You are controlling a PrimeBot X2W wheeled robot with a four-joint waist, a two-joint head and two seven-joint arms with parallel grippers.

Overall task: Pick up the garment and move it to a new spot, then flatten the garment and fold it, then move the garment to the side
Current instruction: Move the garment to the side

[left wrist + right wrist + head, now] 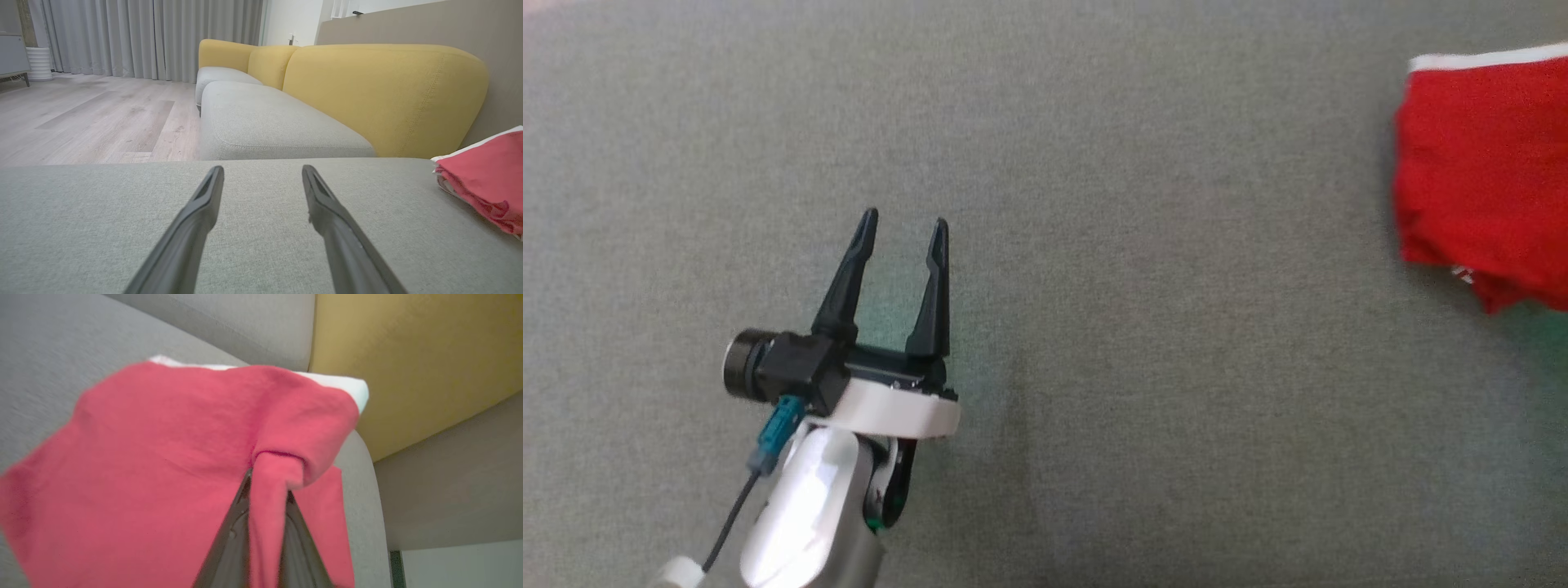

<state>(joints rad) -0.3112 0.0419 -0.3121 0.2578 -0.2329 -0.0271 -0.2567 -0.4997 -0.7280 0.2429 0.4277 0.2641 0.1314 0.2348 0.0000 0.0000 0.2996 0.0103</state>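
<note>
1. The left claw (907, 216) sits at the lower left of the head view, above the grey seat cushion (1143, 343). Its two dark fingers point up the frame and stand spread wide apart, with nothing between them.
2. In the left wrist view the left claw (262, 168) shows the same wide gap. Bare grey fabric lies under and between its fingers (192, 228).
3. The garment (1486, 171) is a red bundle with a white edge (1478, 59) along its top. It lies at the upper right edge of the head view, cut off by the frame and well apart from the left claw.
4. In the left wrist view the garment (490, 175) is at the right edge of the frame, resting on the seat cushion in folded, rumpled layers.
5. The right claw (267, 490) rises from the bottom centre of the right wrist view. It is pinched nearly closed on a fold of the garment (163, 449).
6. A strip of red cloth runs down between its two dark fingers (235, 531). The rest of the garment spreads across the left and middle of that frame, somewhat blurred.
7. A yellow backrest (380, 94) rises behind the seat cushion at the upper right of the left wrist view.
8. A wooden floor (90, 118) and grey curtains (143, 36) fill the upper left of that view.
</note>
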